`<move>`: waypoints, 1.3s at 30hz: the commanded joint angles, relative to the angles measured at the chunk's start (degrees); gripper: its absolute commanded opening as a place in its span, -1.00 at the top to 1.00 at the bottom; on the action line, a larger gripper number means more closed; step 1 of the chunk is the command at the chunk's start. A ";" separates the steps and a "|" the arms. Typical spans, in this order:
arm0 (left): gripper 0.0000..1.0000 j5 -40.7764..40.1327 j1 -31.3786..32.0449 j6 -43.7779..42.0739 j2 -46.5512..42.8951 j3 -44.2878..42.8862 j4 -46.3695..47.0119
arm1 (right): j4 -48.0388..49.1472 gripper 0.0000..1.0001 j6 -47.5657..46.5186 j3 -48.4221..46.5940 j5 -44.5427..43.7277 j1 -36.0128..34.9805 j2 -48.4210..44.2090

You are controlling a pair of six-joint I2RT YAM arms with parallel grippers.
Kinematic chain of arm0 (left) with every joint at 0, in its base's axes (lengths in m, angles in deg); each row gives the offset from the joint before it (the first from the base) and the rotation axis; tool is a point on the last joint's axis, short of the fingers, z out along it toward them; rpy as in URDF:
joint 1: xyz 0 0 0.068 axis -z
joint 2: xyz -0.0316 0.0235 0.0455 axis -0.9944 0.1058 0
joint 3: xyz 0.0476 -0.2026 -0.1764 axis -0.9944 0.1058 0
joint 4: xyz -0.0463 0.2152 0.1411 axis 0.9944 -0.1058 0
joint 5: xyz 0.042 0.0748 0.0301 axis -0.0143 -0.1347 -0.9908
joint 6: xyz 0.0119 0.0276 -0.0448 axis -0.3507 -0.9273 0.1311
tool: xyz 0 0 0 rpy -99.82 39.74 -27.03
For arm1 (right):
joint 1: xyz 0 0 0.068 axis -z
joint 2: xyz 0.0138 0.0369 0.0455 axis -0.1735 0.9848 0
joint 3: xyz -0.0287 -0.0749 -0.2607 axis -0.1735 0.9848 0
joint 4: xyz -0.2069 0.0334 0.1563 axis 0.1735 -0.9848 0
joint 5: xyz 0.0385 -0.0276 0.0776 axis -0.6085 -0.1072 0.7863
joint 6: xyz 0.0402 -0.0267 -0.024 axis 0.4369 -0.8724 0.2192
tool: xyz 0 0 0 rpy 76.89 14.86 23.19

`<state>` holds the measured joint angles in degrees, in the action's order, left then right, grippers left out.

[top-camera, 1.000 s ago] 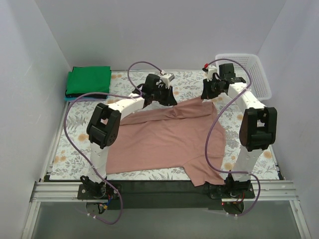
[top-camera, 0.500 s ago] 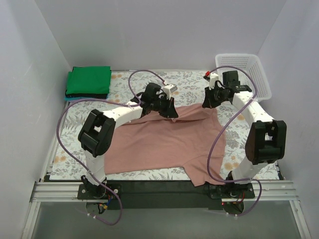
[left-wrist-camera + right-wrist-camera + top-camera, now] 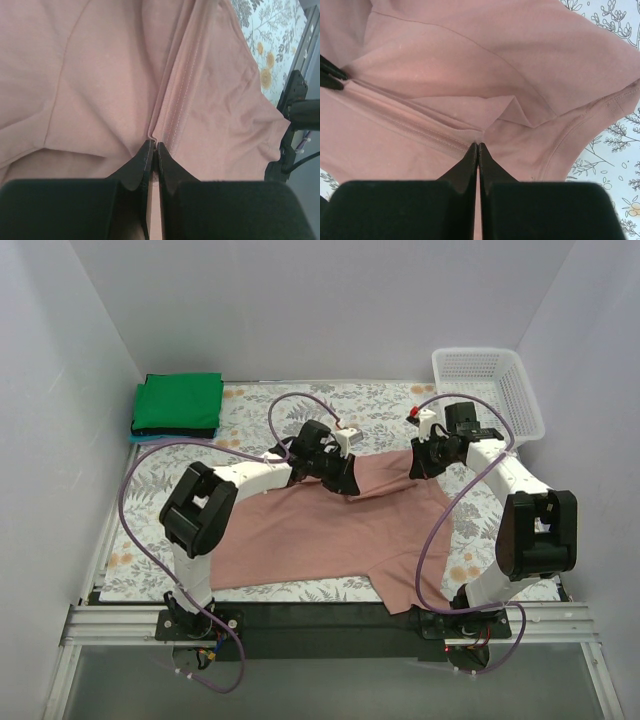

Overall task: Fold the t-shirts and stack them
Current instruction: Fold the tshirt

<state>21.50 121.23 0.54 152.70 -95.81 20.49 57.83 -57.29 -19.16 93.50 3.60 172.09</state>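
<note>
Two t-shirt groups sit on the floral bench cloth (image 3: 140, 510). Far left corner: a folded stack, with a bright green t-shirt (image 3: 178, 402) on top as a flat, crisp-edged rectangle. A dark layer and a pale blue edge show beneath it; I cannot tell how many pieces those are. Centre: the pink-brown t-shirt (image 3: 320, 535) lies spread out and covers most of the middle of the cloth. It is matte, soft knit with shallow creases. One sleeve drapes over the near edge, right of centre. A hem folded toward the near side is drawn into a fairly straight line between the two arms. The left gripper (image 3: 345, 480) is at the left end of that line. In the left wrist view its black tapered fingers (image 3: 145, 160) are pressed together, pinching a stitched hem band of the shirt (image 3: 100, 75), and the gripper tips (image 3: 154, 146) meet right at the fold. A double row of stitching runs away from the pinch along the band. The right gripper (image 3: 420, 465) is at the right end, clamped on the same hem. In the right wrist view the tips (image 3: 478, 146) are closed on the ribbed seam, with a small tuck of fabric (image 3: 470, 50) bunched just beyond and a curved sleeve hem to the right. Far right corner: a white plastic mesh basket (image 3: 490, 390), rectangular with an open lattice, well apart from the shirt.
</note>
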 commanded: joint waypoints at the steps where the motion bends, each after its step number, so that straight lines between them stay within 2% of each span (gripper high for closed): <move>1: 1.00 0.03 1.02 -1.58 -1.45 1.55 -2.38 | 0.50 0.97 -2.35 0.47 -3.00 0.68 -2.05; 9: 1.00 -1.91 1.29 -1.84 -0.39 1.99 -3.34 | -1.43 0.97 -3.14 1.52 -2.03 0.68 -3.37; 11: 0.82 -2.34 1.29 -2.19 -0.13 1.47 -3.96 | -1.61 0.97 -3.67 2.40 -2.56 0.59 -3.64; 12: 0.61 -2.43 1.29 -2.45 -0.21 1.20 -4.22 | -1.61 0.97 -3.84 3.10 -2.65 0.68 -3.81; 13: 0.50 -2.26 1.29 -2.98 -0.22 0.94 -4.49 | -1.61 0.97 -4.11 3.37 -3.43 0.59 -3.99; 18: 0.14 2.92 -0.11 -5.79 -5.48 -0.29 -7.82 | -1.87 0.97 -5.33 3.73 -5.29 0.59 -3.64; 20: 0.07 5.12 -1.26 -9.46 -8.37 -1.43 -13.33 | -3.10 0.97 -6.65 3.64 -4.32 0.68 -3.46; 21: 0.07 5.99 -3.70 -10.62 -9.43 -2.48 -15.37 | -4.58 0.73 -8.75 3.72 -4.23 0.68 -3.90; 22: 0.07 9.74 -5.46 -11.07 -10.31 -2.49 -17.04 | -5.47 0.59 -9.81 4.16 -4.32 0.68 -4.42; 23: 0.06 11.87 -7.66 -11.77 -12.32 -2.40 -19.58 | -5.91 0.26 -11.04 4.43 -4.23 0.68 -5.04; 25: 0.04 13.21 -14.34 -12.39 -14.27 -1.61 -22.06 | -6.53 0.04 -12.63 4.52 -3.88 0.59 -7.32; 27: 0.04 11.64 -19.25 -15.97 -16.64 -1.26 -26.53 | -6.79 -0.07 -12.64 3.82 -3.36 0.68 -8.73; 29: 0.04 7.44 -21.55 -18.27 -18.83 -0.21 -30.31 | -7.32 -0.07 -11.58 1.63 -2.66 0.59 -8.65; 32: 0.05 3.48 -26.74 -17.66 -21.83 4.44 -29.54 | -7.15 -0.02 -8.96 -1.10 -0.90 0.16 -7.07; 35: 0.09 0.04 -30.96 -16.87 -22.19 7.35 -27.52 | -6.45 0.17 -6.50 -3.21 -1.42 -2.04 -2.51; 36: 0.11 -1.71 -32.28 -17.13 -21.75 7.61 -27.34 | -6.01 0.31 -5.70 -4.78 -1.77 -2.65 0.38; 39: 0.16 -5.15 -33.16 -17.31 -19.29 8.06 -26.73 | -4.07 0.49 -2.88 -8.30 -3.44 -5.11 5.74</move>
<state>21.76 89.08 -15.59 132.35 -88.49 -5.54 51.78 -63.82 -23.47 90.41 0.78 173.03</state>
